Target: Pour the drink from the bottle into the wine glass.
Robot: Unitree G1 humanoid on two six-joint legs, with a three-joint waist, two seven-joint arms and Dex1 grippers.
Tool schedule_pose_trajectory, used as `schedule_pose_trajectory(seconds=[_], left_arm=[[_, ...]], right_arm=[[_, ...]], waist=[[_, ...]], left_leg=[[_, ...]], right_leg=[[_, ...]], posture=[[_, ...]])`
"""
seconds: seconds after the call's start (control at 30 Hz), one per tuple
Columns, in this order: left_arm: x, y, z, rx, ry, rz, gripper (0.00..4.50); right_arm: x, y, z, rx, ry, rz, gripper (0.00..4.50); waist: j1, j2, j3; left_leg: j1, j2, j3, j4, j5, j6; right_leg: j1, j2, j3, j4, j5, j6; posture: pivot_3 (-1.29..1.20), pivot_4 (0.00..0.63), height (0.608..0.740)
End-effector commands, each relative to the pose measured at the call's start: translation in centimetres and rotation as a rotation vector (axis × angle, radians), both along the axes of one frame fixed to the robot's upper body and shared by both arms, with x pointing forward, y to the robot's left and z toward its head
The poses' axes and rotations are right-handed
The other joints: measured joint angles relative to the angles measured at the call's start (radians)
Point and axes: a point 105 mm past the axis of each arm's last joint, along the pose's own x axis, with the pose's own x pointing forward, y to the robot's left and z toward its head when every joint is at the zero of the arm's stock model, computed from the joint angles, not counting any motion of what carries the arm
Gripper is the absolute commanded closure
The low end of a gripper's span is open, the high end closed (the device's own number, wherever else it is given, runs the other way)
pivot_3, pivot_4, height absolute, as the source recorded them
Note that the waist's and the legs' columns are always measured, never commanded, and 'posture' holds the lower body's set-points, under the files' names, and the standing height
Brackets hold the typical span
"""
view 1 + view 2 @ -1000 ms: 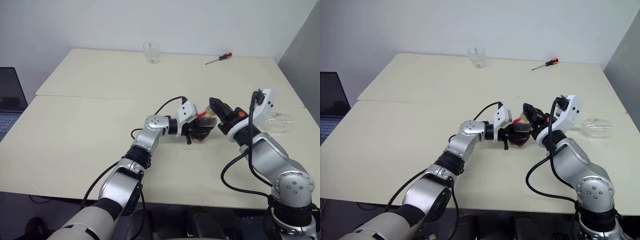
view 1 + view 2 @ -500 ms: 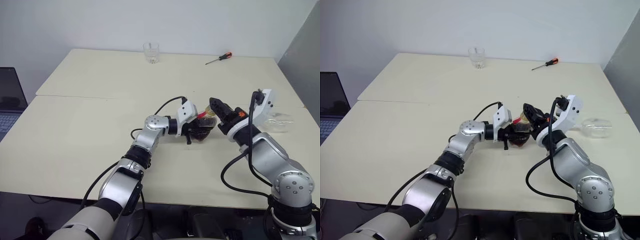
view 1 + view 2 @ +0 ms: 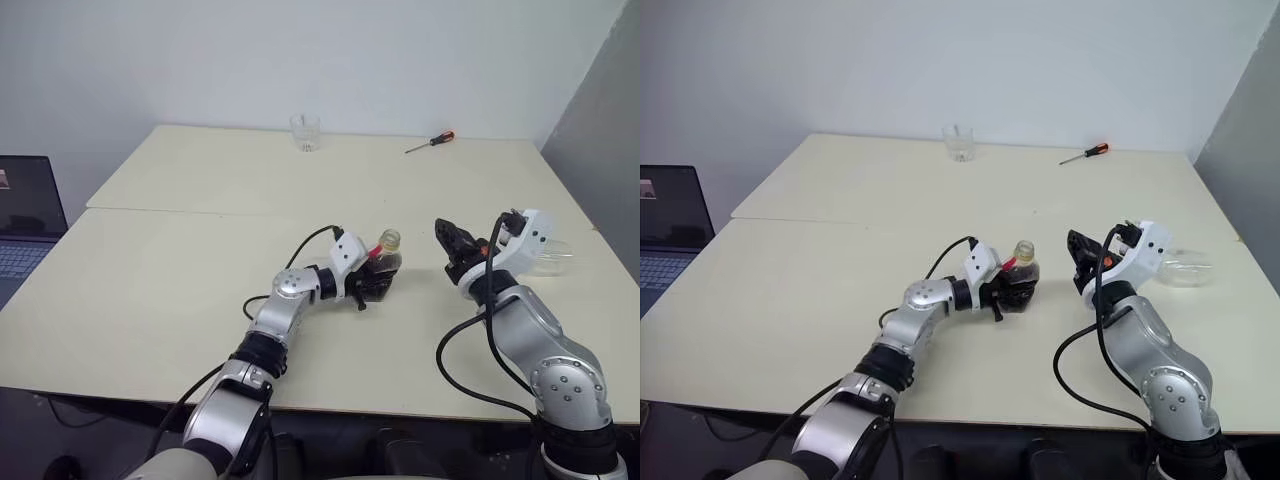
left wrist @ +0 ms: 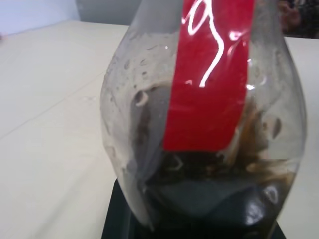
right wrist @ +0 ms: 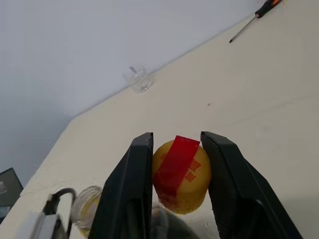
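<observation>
The bottle point(image 3: 383, 262) stands uncapped near the table's middle, a red strip point(image 4: 209, 74) down its neck and dark drink point(image 4: 209, 194) in its lower part. My left gripper point(image 3: 370, 287) is shut on its body from the left. To its right, a gap away, my right gripper point(image 3: 449, 241) is shut on the yellow cap point(image 5: 180, 172), which carries a piece of red strip. The wine glass point(image 3: 550, 257) seems to lie on its side behind my right wrist, partly hidden.
A short clear tumbler point(image 3: 305, 131) and a screwdriver point(image 3: 430, 143) lie near the table's point(image 3: 180, 290) far edge. A laptop point(image 3: 30, 215) sits off the table's left side. A grey wall point(image 3: 600, 140) runs along the right.
The camera has tilted. My right gripper has come away from the bottle's neck to the right with the cap. The bottle has gone from leaning right to upright and lower.
</observation>
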Motion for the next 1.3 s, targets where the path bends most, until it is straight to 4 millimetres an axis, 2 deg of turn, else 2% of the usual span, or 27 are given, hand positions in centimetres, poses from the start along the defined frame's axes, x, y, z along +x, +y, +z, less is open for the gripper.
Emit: schedule_pose_trajectory(seconds=[0.03, 0.1, 0.2, 0.3, 0.63, 0.9, 1.3], left_arm=[[0.5, -3.8, 6.8, 0.010, -0.136, -0.251, 3.83], [0.4, -3.8, 7.0, 0.004, -0.140, -0.251, 3.83], [0.2, -3.8, 7.1, -0.002, -0.143, -0.246, 3.83], [0.1, -3.8, 7.1, -0.005, -0.143, -0.238, 3.83], [-0.2, -3.7, 7.6, -0.023, -0.154, -0.210, 3.83], [-0.3, -3.6, 7.9, -0.035, -0.159, -0.182, 3.83], [-0.4, -3.5, 8.5, -0.061, -0.174, -0.135, 3.83]], right_arm=[[-2.5, -8.7, 3.4, -0.220, -0.047, -0.262, 3.33], [-2.7, -10.7, 1.4, -0.252, 0.024, -0.355, 3.33], [-3.1, -12.4, -0.2, -0.269, 0.081, -0.446, 3.33], [-3.7, -15.1, -2.4, -0.316, 0.176, -0.588, 3.33], [-5.8, -18.5, -6.2, -0.419, 0.358, -0.788, 3.33], [-6.8, -18.7, -9.1, -0.448, 0.473, -0.795, 3.33], [-6.9, -18.6, -9.4, -0.484, 0.462, -0.789, 3.33]], waist=[[0.000, 0.000, -0.007], [0.000, 0.000, -0.014], [0.000, 0.000, -0.020], [0.000, -0.001, -0.026], [-0.002, -0.002, -0.047], [-0.004, -0.003, -0.060], [-0.006, -0.001, -0.074]], left_leg=[[0.000, 0.000, 0.000, 0.000, 0.000, 0.000], [0.000, 0.000, 0.000, 0.000, 0.000, 0.000], [0.001, 0.000, 0.000, 0.000, 0.000, 0.000], [0.004, 0.000, 0.000, -0.001, 0.000, 0.000], [0.014, 0.000, 0.002, -0.010, 0.000, 0.000], [0.016, 0.000, 0.002, -0.013, -0.001, 0.000], [0.018, 0.001, 0.002, -0.015, -0.001, 0.000]], right_leg=[[0.000, 0.000, 0.000, 0.000, 0.000, 0.000], [0.000, 0.000, 0.000, -0.001, 0.000, 0.000], [0.001, 0.000, 0.001, -0.001, 0.000, 0.000], [0.004, 0.000, 0.000, -0.002, 0.000, 0.000], [0.010, 0.000, 0.003, -0.006, -0.001, -0.001], [0.010, 0.000, 0.003, -0.006, -0.003, -0.004], [0.010, 0.000, 0.002, -0.005, -0.005, -0.009]], posture=[[0.00, 0.000, 0.740], [0.00, 0.000, 0.740], [0.00, 0.000, 0.740], [0.00, 0.000, 0.740], [0.00, 0.000, 0.740], [0.00, 0.000, 0.740], [0.00, 0.000, 0.740]])
